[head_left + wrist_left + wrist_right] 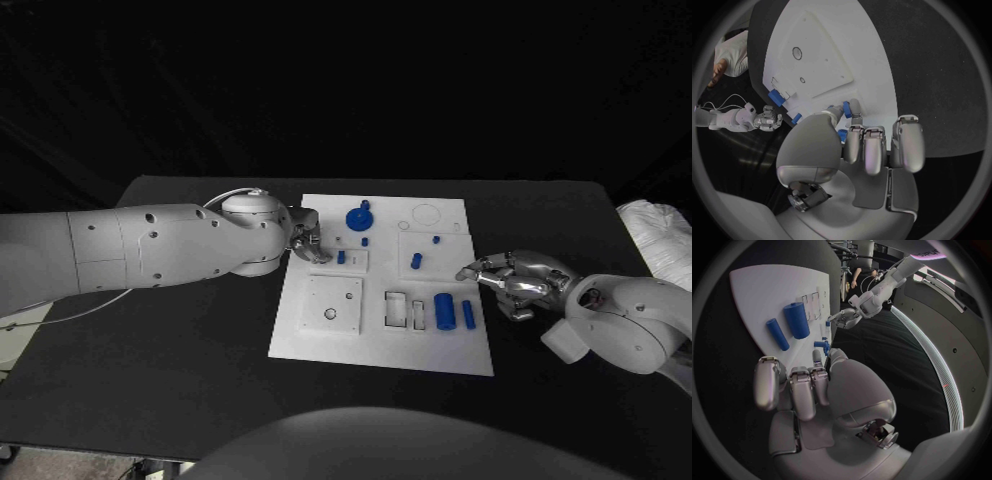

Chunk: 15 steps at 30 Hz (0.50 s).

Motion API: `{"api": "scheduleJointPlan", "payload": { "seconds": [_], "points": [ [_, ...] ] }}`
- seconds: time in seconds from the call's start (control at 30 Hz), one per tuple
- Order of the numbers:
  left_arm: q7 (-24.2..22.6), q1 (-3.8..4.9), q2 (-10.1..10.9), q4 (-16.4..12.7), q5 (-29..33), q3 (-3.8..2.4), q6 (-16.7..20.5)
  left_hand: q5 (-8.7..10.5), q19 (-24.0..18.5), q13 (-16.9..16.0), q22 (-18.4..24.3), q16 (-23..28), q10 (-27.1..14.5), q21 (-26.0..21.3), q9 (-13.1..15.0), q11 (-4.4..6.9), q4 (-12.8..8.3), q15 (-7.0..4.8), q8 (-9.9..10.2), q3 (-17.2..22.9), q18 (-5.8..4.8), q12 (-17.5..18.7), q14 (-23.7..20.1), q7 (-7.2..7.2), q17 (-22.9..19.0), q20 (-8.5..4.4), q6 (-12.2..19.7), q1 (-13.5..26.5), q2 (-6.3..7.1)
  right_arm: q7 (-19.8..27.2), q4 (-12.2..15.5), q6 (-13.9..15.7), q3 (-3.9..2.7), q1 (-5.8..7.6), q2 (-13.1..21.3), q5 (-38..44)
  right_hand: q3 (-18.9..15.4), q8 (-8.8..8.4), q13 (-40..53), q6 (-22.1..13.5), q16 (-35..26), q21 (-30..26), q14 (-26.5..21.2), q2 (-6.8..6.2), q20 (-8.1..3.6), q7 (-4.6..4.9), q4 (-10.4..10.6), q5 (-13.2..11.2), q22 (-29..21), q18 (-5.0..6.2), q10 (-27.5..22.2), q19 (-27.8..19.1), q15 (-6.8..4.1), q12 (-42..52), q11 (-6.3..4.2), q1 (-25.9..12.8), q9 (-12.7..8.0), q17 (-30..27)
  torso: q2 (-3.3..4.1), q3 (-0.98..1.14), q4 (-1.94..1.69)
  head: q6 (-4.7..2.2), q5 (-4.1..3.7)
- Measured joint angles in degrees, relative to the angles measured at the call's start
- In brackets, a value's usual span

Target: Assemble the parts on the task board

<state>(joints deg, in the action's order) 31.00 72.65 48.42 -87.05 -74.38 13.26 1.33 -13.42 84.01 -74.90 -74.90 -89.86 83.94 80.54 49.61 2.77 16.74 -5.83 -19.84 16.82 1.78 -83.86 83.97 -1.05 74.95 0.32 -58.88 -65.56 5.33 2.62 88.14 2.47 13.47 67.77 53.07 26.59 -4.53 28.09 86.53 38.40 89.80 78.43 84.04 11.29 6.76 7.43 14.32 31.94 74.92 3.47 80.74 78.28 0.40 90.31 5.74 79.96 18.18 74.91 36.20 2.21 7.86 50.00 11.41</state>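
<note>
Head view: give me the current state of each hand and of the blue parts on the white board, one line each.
Left hand: at the white task board's left edge, fingers by a small blue peg; grip unclear.
Right hand: off the board's right edge, fingers curled, holding nothing.
Large blue cylinder: lying flat on the board.
Slim blue cylinder: lying flat beside it.
Round blue knobbed part: resting on the board, untouched.

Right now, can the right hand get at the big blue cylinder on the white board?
Probably yes. The right hand sits just off the white task board's right edge, holding nothing, with only the thin blue rod between it and the large blue cylinder.
</note>
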Motion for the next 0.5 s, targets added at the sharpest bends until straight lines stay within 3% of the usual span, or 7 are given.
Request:
{"api": "scheduleJointPlan", "payload": {
  "seconds": [0.5],
  "points": [
    [-0.14, -0.04, -0.04, 0.25, 0.85, -0.11, 0.0, 0.46, 0.02, 0.0, 0.0, 0.0, -0.2, -0.22, -1.29, -0.2, -0.02, 0.0, 2.09, -1.94, 0.0, 0.22, 0.0, -0.59, -0.01, 0.39, 0.01, 2.73, -0.64, -0.04, -0.12, -0.02, 0.0, 0.0, -0.08, 0.0, 0.84, 0.0, 0.0, -0.38, 0.0, 0.0, 0.0, -0.29, 0.0, -0.03, -0.41, 0.46, -0.01, 0.01, 0.0, 0.0, 0.02, -0.11, 0.0, 0.3, 0.0, 0.0, -0.04, 0.0, -0.03, 0.0, -0.13]
  ]
}}
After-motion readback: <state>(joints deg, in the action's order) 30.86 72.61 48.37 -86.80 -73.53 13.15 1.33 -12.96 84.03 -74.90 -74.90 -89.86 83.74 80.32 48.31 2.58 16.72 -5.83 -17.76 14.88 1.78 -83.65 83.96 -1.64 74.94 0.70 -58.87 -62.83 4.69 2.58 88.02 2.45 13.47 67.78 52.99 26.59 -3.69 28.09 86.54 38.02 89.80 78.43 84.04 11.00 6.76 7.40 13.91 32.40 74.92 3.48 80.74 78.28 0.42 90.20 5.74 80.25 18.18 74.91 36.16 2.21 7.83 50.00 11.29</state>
